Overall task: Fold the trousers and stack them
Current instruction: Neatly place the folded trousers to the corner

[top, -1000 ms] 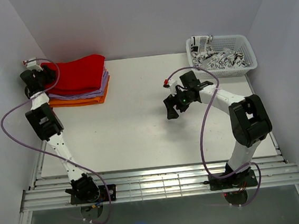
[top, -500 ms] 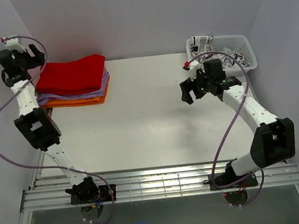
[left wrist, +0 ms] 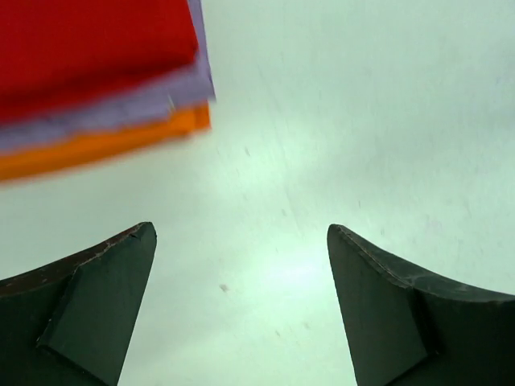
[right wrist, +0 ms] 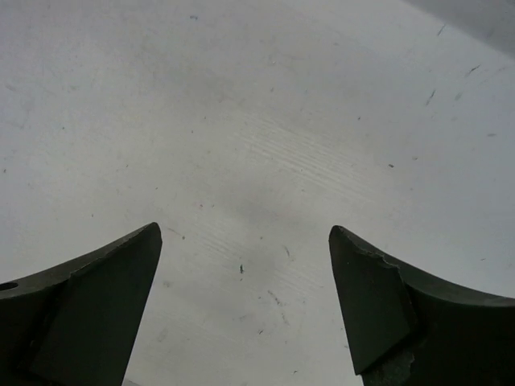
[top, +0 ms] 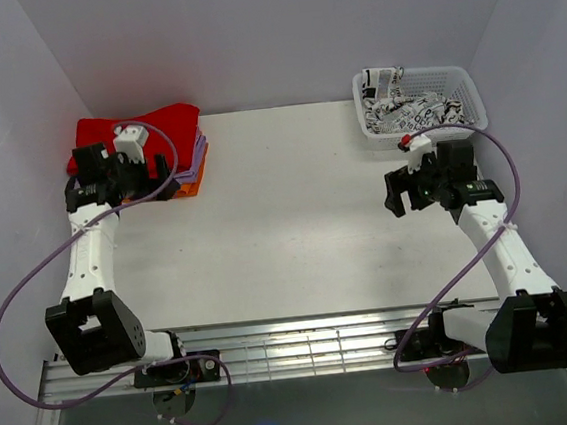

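The red trousers [top: 166, 118] lie folded on top of a stack at the back left, over lilac [top: 197, 152] and orange [top: 190, 186] folded cloths. My left gripper [top: 166, 169] is open and empty, just in front of the stack's right end and partly hiding it. In the left wrist view the trousers [left wrist: 88, 40] sit at the top left and the left gripper [left wrist: 241, 241] hangs over bare table. My right gripper [top: 394, 192] is open and empty over the table's right side, and the right wrist view shows it [right wrist: 245, 237] above bare table.
A white basket [top: 471, 126] at the back right holds black-and-white patterned cloth [top: 414, 109]. The white table [top: 285, 232] spreads between the two arms. Grey walls close in the left, back and right sides.
The left arm has swung up from the back left to just in front of the stack. The right arm has moved to the right. Both grippers stay open.
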Motion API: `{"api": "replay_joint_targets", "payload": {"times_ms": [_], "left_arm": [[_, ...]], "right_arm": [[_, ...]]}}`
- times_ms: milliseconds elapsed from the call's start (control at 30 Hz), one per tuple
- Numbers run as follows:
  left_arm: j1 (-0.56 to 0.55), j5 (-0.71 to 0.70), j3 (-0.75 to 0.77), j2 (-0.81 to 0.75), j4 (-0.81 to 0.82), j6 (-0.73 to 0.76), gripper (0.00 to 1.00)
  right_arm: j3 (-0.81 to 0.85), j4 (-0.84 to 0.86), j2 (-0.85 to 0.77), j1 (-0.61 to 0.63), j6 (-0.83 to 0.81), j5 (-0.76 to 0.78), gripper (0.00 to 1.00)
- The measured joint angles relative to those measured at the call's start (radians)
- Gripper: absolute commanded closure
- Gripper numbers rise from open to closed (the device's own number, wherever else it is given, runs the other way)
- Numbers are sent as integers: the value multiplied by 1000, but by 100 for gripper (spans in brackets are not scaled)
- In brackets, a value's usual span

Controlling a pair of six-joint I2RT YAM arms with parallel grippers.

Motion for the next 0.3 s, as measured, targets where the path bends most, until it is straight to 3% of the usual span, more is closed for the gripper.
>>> {"api": "replay_joint_targets", "payload": {"times_ms": [133,300], "left_arm": [[-8,-19,-237,-10,-60,-30,2],[-6,-40,-332,-52,-81,-36,2]], "right_arm": [[-100,-41,-86,0,1,-13,10],[-121,-64,-108,0,-2,-27,10]]}}
